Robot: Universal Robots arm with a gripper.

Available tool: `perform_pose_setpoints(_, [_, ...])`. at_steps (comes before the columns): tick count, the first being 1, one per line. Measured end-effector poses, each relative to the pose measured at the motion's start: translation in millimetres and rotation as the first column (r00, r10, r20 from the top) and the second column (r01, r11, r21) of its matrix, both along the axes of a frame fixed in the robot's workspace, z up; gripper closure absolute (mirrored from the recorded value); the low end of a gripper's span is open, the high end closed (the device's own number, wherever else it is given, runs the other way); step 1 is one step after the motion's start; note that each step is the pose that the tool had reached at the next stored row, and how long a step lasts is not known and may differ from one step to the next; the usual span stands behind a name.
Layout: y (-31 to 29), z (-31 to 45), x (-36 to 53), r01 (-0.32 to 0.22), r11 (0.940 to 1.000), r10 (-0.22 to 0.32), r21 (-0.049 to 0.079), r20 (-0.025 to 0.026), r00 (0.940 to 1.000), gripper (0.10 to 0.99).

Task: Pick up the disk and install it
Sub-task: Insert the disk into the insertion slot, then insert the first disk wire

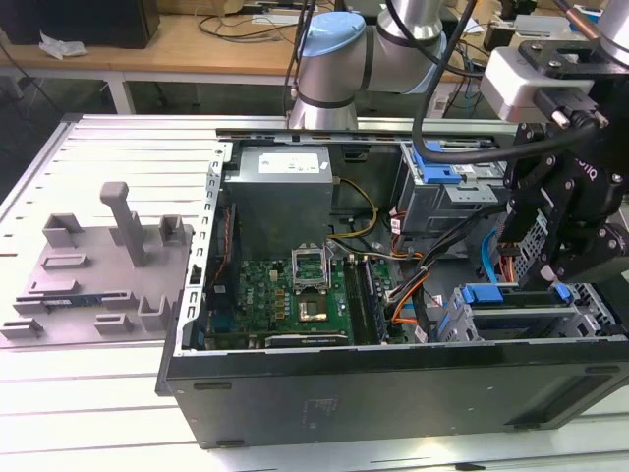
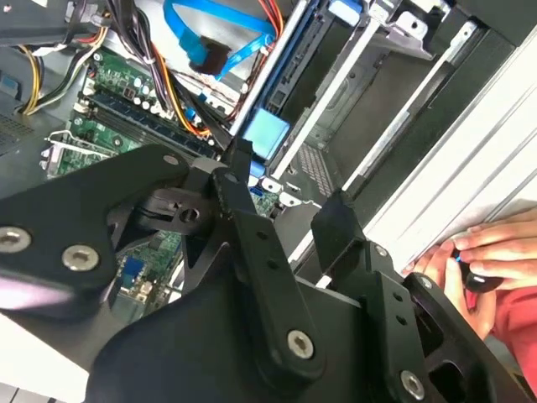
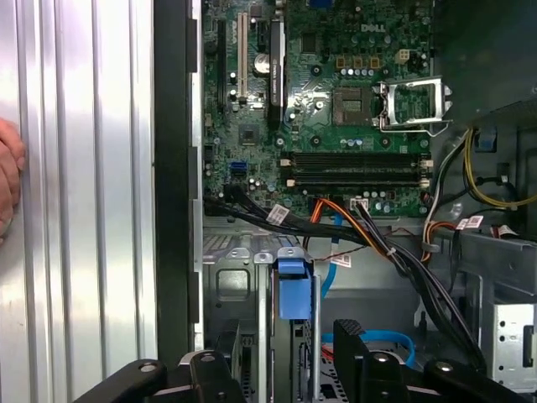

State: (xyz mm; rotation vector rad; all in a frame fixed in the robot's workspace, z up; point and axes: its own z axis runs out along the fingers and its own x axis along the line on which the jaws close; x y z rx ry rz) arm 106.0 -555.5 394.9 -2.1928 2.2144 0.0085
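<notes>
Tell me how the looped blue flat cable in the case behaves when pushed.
The blue cable is thin and flat and sits in a loose loop, so it would likely flex aside, not resist. It looks light. Orange and black wires lie close by, so it might snag.

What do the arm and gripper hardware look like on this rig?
The arm is silver-grey tube with pale blue joint caps; a thick black cable loops along it. A white-grey box sits at the wrist. The gripper is matte black, with angular linkage jaws pinned by silver screws.
</notes>
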Motion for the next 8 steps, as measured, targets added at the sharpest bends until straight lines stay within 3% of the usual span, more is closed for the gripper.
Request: perform_pose_setpoints(8, [0.0, -0.2, 0.0, 0.000, 1.0000, 0.000, 0.000, 0.0000, 1.0000, 0.522])
